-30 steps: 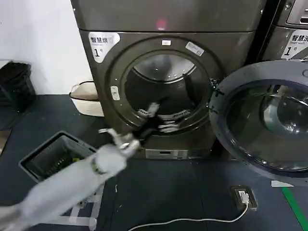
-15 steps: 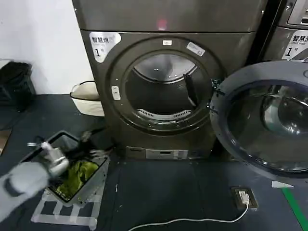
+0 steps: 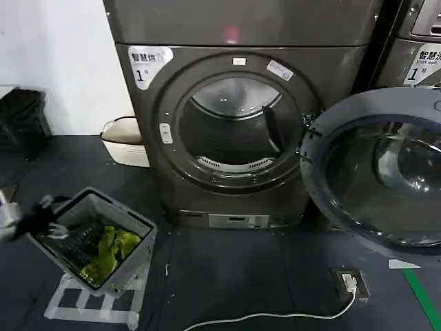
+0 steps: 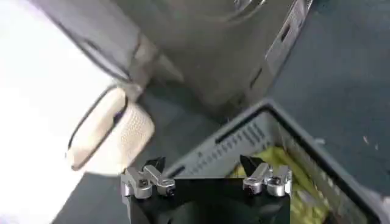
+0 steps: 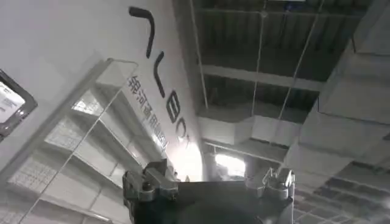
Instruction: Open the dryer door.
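left gripper [image 3: 43, 215] low at near-left edge, over rim of grey basket [image 3: 134, 219] holding yellow-green cloth [image 3: 114, 247]; fingers spread wide, nothing held (same in left wrist view [image 4: 206, 180]); right gripper [image 5: 207, 182] aimed at ceiling, fingers apart, empty; beyond, dryer door [image 3: 375, 169] swung fully open to right of brown-grey dryer [image 3: 234, 41], drum exposed

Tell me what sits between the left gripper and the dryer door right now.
Nothing blocks a path. The dryer door already hangs wide open at the right of the drum opening. The left gripper, fingers spread and empty, is far off at the left over the laundry basket; bare floor lies between.
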Robot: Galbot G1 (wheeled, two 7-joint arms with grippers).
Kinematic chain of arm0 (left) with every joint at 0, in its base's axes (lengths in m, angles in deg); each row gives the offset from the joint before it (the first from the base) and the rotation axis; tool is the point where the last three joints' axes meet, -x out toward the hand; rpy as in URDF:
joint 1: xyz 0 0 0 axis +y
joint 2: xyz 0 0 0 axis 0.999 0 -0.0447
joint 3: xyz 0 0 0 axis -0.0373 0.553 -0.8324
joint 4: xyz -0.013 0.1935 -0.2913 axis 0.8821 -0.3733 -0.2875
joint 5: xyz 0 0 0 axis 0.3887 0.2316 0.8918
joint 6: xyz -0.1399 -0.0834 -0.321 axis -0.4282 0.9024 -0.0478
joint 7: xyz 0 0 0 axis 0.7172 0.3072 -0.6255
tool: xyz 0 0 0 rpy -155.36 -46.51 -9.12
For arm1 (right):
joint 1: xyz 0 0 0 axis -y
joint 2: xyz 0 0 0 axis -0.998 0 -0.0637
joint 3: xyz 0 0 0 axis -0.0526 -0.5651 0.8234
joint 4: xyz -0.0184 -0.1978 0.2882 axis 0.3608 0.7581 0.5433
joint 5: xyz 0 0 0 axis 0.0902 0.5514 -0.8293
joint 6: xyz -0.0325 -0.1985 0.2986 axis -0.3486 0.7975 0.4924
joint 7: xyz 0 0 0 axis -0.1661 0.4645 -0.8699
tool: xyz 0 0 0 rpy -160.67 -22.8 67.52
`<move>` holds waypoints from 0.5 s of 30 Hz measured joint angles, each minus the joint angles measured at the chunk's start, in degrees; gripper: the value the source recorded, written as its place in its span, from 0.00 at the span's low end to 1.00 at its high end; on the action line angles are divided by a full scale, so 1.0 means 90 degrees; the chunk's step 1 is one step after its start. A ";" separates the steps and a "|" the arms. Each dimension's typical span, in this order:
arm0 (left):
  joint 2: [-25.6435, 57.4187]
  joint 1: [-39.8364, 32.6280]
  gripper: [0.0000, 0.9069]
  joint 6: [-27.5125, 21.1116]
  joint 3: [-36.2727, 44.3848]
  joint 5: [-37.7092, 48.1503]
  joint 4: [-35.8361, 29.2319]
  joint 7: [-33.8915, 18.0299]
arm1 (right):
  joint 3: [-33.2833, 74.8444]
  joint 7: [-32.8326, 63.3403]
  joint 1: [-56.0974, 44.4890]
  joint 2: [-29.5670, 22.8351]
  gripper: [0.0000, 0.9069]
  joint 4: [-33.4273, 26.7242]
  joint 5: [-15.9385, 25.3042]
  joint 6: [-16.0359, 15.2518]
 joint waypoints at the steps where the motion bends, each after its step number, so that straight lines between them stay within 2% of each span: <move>1: 0.0019 0.0003 1.00 -0.0034 -0.0017 -0.0045 0.0085 0.0092 | 0.0012 -0.0007 -0.0005 0.0002 1.00 -0.0002 0.0013 0.0004; 5: 0.0069 0.0053 1.00 -0.0143 -0.0020 -0.0325 0.0300 0.0420 | 0.0057 -0.0017 -0.0037 0.0013 1.00 0.0018 0.0021 0.0007; 15: 0.0042 0.0035 1.00 -0.0393 -0.0030 -0.0761 0.0365 0.0823 | 0.0118 -0.0044 -0.0163 -0.0082 1.00 0.0106 0.0036 0.0011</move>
